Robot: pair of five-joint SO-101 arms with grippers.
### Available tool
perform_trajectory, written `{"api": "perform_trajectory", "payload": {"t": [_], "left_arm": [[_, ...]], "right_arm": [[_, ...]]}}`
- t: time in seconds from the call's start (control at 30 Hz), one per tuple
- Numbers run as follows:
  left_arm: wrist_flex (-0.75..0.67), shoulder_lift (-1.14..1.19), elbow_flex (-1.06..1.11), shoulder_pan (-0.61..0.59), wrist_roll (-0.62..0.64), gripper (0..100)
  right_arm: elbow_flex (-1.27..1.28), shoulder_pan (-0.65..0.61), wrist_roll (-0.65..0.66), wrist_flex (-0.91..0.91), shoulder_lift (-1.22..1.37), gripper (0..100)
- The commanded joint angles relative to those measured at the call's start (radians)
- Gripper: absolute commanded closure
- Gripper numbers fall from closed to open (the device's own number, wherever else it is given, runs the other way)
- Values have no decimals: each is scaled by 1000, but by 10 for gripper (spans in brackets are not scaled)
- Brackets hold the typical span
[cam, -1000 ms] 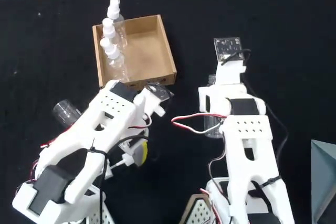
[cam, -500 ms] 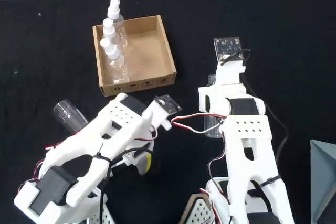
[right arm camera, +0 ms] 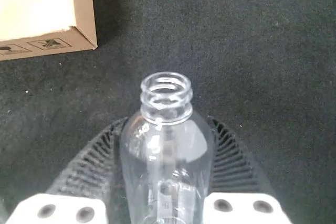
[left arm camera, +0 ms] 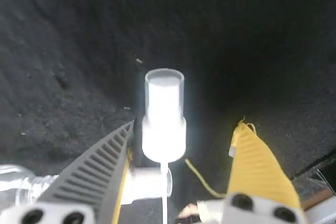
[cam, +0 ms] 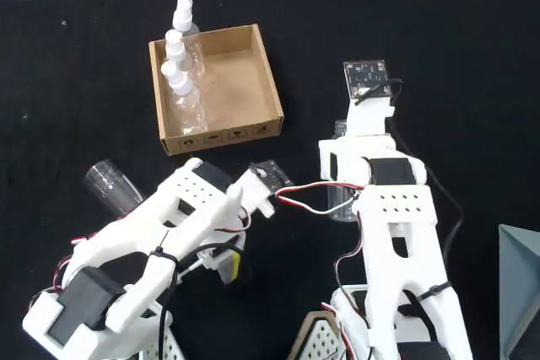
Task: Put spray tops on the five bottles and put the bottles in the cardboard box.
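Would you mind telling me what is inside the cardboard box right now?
Three clear bottles with white spray tops line one side of the cardboard box; elsewhere its brown floor shows. The bottles overlap, so the rear ones' bases are hidden.

Both arms are white plastic with black motor blocks and rows of small holes (rather like pegboard). The left arm [cam: 160, 242], nearer the box [cam: 224, 135], trails red, white and black wires. Its gripper [left arm camera: 185, 129] pairs a grey ribbed finger [left arm camera: 100, 171] with a yellow finger [left arm camera: 257, 166]. The right arm [cam: 392, 217], farther from the box, carries a bare circuit board [cam: 365, 77] and a red-and-white wire loop [cam: 316, 197]. Dark screws dot the white mount of its gripper [right arm camera: 167, 124].
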Motion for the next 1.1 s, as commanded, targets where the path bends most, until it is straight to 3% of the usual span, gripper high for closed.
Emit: {"api": "perform_trajectory", "payload": {"t": [0.0,0.13,0.87,1.07], "left_arm": [[-91,-3,44,7,-15,801],[-110,-3,53,13,-15,862],[-6,-5,-12,10,-15,868],[-11,-5,-13,15,-15,970]], "right_arm": [[-51,31,-8,-28,-47,897],[-51,31,-8,-28,-47,897],[-51,31,-8,-28,-50,897],[-51,31,-8,-28,-50,897]]}}
